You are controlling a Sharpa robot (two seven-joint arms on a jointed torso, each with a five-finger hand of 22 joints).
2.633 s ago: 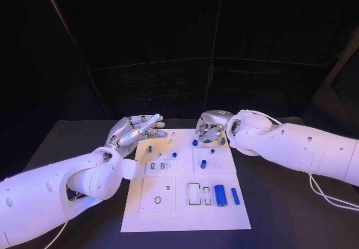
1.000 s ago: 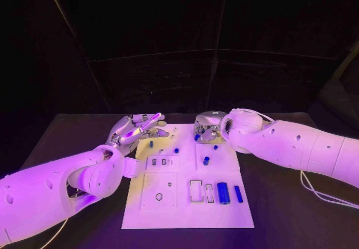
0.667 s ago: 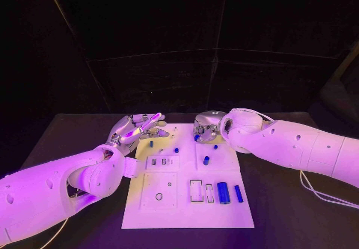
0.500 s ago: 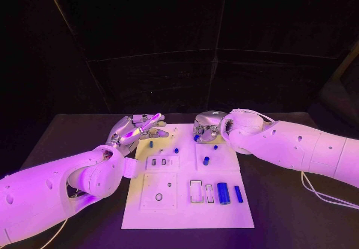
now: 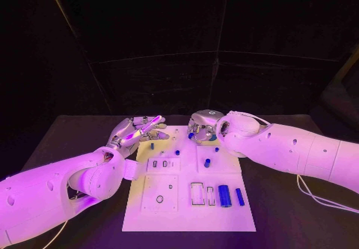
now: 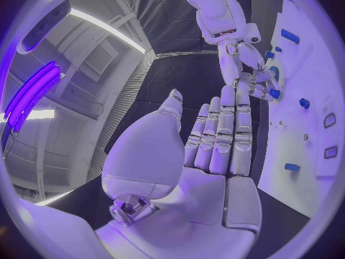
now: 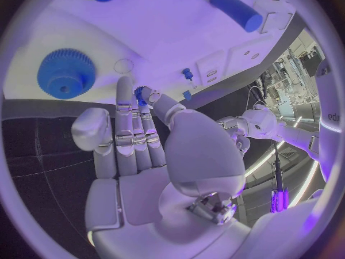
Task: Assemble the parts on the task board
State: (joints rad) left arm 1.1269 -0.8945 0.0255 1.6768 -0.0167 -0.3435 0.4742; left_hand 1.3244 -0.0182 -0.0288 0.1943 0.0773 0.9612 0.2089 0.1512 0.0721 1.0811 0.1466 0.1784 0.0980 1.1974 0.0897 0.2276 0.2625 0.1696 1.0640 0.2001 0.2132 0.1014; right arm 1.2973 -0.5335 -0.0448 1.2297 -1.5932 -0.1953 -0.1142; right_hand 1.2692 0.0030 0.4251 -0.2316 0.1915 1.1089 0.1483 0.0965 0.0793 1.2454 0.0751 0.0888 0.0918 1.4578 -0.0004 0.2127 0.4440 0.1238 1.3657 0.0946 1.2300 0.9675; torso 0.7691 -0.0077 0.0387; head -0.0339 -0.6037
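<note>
Since a second ago the right hand point(image 5: 203, 127) has tipped slightly over the far end of the task board point(image 5: 187, 218). Its fingers point(image 7: 124, 98) pinch a small blue part point(image 7: 140, 90), so I judge a placement is close. The left hand point(image 5: 138, 130) hovers released, fingers spread, beside the board and well above the right fingers. Well nearer than the fingers, the rectangular recess point(image 5: 196, 193) looks empty, with the blue cylinder point(image 5: 224, 195) loose beside it. Near the right fingertips a blue gear point(image 7: 66, 73) sits on the board.
</note>
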